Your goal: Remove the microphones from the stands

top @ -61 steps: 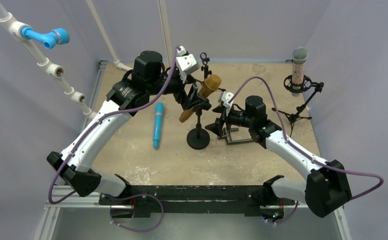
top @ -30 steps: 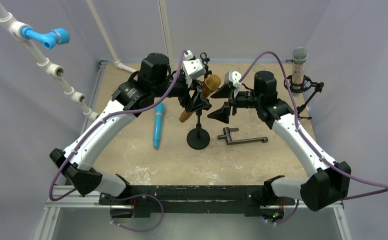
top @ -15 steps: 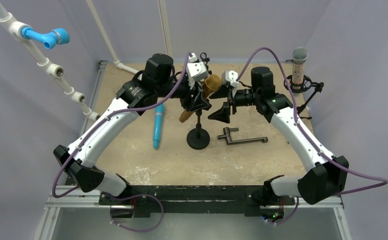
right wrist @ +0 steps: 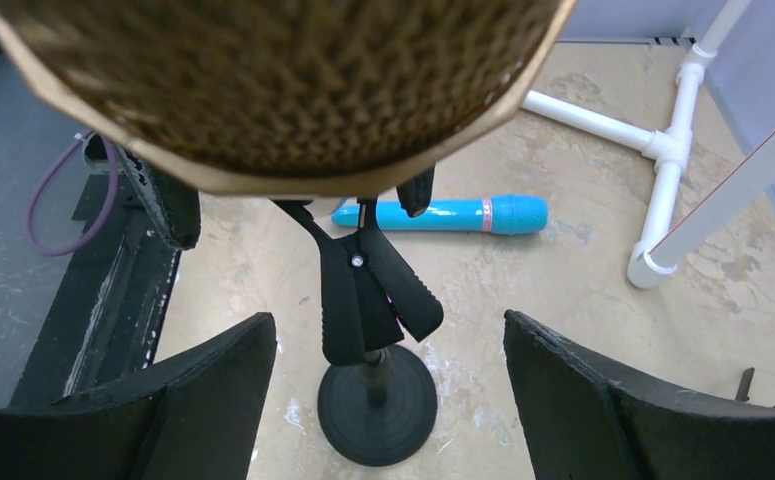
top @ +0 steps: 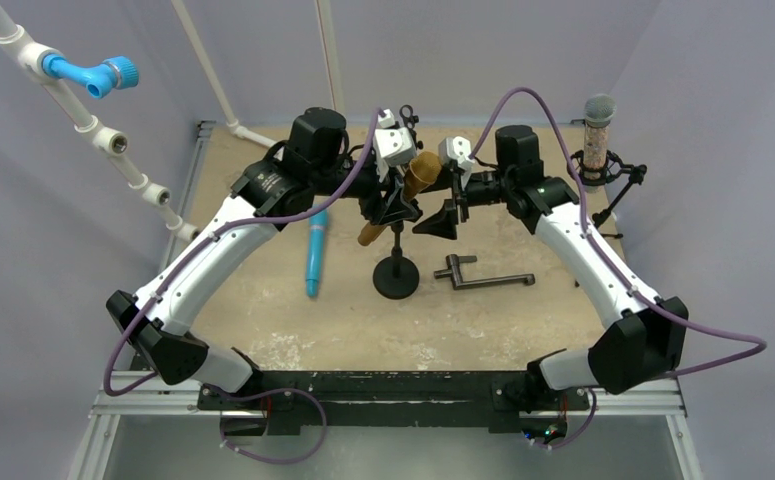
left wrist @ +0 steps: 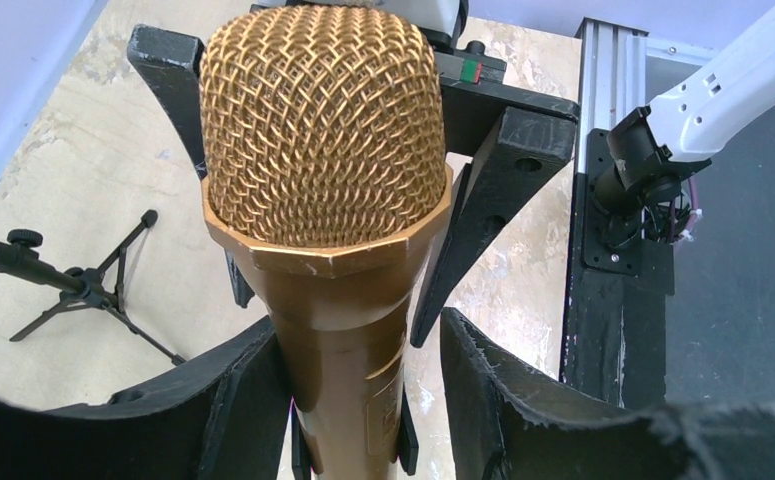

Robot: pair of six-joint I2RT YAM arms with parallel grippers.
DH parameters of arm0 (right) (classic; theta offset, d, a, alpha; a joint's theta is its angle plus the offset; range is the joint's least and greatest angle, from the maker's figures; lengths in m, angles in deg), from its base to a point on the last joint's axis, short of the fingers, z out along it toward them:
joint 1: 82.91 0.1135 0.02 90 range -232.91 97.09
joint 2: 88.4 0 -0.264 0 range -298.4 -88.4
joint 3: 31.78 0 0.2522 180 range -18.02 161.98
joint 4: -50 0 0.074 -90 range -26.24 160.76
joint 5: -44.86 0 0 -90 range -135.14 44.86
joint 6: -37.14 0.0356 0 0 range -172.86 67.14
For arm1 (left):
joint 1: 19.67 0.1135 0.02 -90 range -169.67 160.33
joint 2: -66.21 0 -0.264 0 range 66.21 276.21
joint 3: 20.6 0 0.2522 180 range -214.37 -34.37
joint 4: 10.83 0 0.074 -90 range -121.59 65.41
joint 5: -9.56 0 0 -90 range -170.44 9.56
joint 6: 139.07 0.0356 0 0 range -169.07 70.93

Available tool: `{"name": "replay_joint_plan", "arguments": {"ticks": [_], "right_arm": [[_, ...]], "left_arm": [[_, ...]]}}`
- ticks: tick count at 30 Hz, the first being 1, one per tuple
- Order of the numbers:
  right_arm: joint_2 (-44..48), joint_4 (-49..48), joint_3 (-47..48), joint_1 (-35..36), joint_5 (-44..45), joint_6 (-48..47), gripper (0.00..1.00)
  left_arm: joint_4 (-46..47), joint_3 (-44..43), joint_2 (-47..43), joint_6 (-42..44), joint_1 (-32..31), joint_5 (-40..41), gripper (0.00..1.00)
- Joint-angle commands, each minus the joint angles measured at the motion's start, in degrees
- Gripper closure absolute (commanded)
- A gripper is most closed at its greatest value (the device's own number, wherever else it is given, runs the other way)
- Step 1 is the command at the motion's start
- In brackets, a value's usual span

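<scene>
A gold microphone [top: 418, 172] sits tilted in a black spring clip [right wrist: 363, 290] on a short stand with a round base [top: 396, 275]. My left gripper [top: 393, 205] is closed in on the gold body [left wrist: 343, 330] just above the clip. One finger lies against the body and the other stands close beside it. My right gripper [top: 445, 210] is open at the mesh head [left wrist: 323, 130], with its fingers [left wrist: 503, 160] on either side of the head and not touching it. In the right wrist view the head [right wrist: 263, 80] fills the top, above the wide-apart jaws [right wrist: 388, 325].
A blue microphone [top: 315, 250] lies on the table left of the stand. A black metal bracket [top: 483, 277] lies to the stand's right. A grey microphone on a tripod [top: 597, 140] stands at the back right. White pipes [right wrist: 663, 150] run along the back left.
My right arm rose to the microphone's head. My left jaws narrowed around the microphone's body.
</scene>
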Motion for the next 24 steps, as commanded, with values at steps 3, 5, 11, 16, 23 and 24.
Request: {"name": "replay_joint_plan", "arguments": {"ticks": [3, 5, 11, 16, 23, 24], "right_arm": [[-0.76, 1.63, 3.30, -0.14, -3.48, -1.73, 0.25], [-1.12, 1.84, 3.47, -0.15, -3.86, -1.74, 0.30], [-1.22, 1.83, 3.13, -0.14, -4.62, -1.75, 0.43], [-0.84, 1.59, 2.36, -0.17, -4.98, -1.70, 0.58], [0.74, -0.92, -0.86, -0.22, -5.44, -1.22, 1.00], [1.17, -1.86, -1.81, -0.16, -5.05, -0.79, 1.00]], "left_arm": [[-0.08, -2.78, 0.01, 1.24, -0.15, -1.94, 0.48], [0.01, -2.90, 0.14, 1.11, -0.16, -1.93, 0.49], [-0.01, -3.25, 0.67, 0.88, -0.16, -2.00, 0.48], [0.13, -3.38, 0.81, 0.84, -0.17, -1.69, 0.48], [0.09, -2.81, 0.42, 1.14, -0.18, -0.91, 0.49], [0.08, -2.72, 0.30, 1.16, -0.11, -0.74, 0.49]]}}
